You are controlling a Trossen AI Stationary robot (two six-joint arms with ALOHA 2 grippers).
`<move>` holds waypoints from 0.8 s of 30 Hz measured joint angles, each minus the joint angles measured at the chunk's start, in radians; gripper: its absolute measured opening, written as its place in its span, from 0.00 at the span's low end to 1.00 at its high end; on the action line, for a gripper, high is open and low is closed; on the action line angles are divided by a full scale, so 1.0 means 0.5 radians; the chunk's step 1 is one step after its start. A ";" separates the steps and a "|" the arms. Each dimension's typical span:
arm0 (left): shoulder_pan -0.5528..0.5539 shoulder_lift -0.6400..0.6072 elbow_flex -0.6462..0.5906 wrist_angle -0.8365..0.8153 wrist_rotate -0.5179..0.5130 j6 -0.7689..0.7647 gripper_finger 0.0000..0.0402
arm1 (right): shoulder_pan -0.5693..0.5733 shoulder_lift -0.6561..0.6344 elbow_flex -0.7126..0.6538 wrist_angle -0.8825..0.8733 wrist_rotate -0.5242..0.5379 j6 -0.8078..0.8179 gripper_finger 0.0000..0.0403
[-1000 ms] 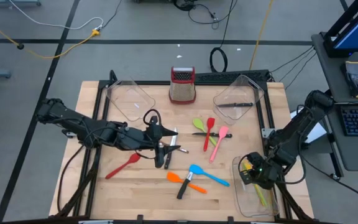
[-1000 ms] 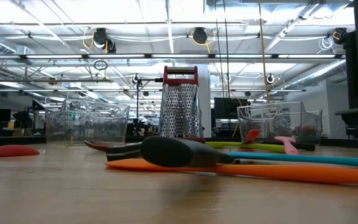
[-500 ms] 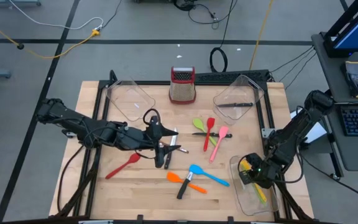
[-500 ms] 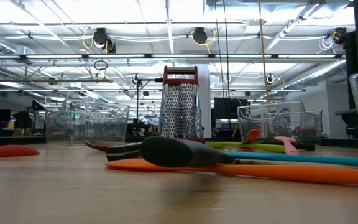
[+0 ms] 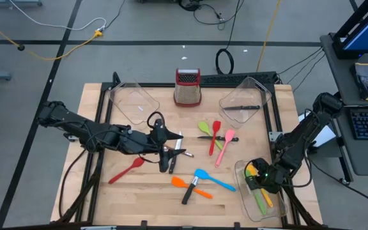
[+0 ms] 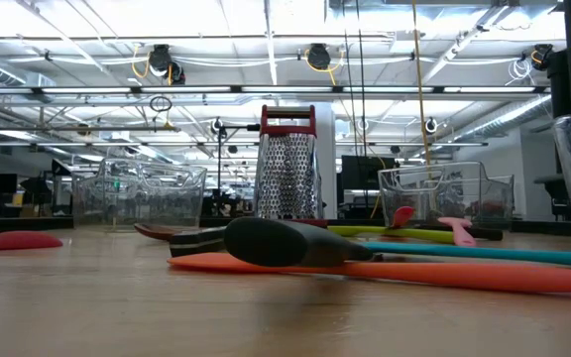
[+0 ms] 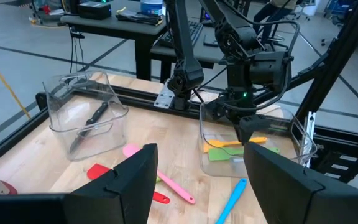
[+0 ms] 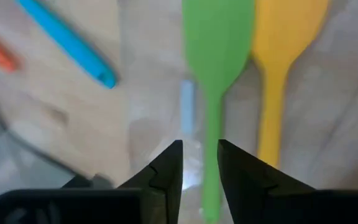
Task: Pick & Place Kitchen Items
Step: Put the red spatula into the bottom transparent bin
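A clear bin (image 5: pixel 237 176) stands at the table's near right. In it a green spatula (image 8: pixel 216 37) and a yellow spatula (image 8: pixel 288 25) lie side by side. My right gripper (image 8: pixel 199 149) reaches down into this bin, open. Its fingertips stand on either side of the green spatula's handle (image 8: pixel 213 124), and the gap is wider than the handle. My left gripper (image 7: pixel 197 186) hovers part open over the middle of the table (image 5: pixel 170 153), holding nothing. Red (image 5: pixel 126 169), orange (image 5: pixel 183 183), blue (image 5: pixel 214 180), pink (image 5: pixel 224 145) and other utensils lie loose on the wood.
A steel grater with a red top (image 5: pixel 187 86) stands at the far middle. One clear bin (image 5: pixel 133 102) is at the far left; another (image 5: pixel 245 99), at the far right, holds a black-handled knife (image 5: pixel 241 107). A black-handled knife (image 5: pixel 189 193) lies across the orange spatula.
The near right bin has shifted a little toward the table's left; its wall has come further into the low view. The green spatula now shows lying in that bin beside the yellow one, under my right gripper. My left arm has kept still.
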 joint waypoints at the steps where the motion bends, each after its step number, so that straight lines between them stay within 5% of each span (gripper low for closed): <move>1: 0.000 0.000 0.000 0.000 0.000 0.004 0.61 | 0.000 -0.007 0.000 0.038 0.000 -0.001 0.24; 12: 0.000 0.000 0.000 -0.006 0.184 0.052 0.61 | 0.001 -0.143 0.000 0.388 0.007 -0.064 0.02; 24: 0.000 0.000 0.000 -0.173 0.283 -0.012 0.61 | 0.002 -0.312 0.126 0.392 0.088 -0.183 0.00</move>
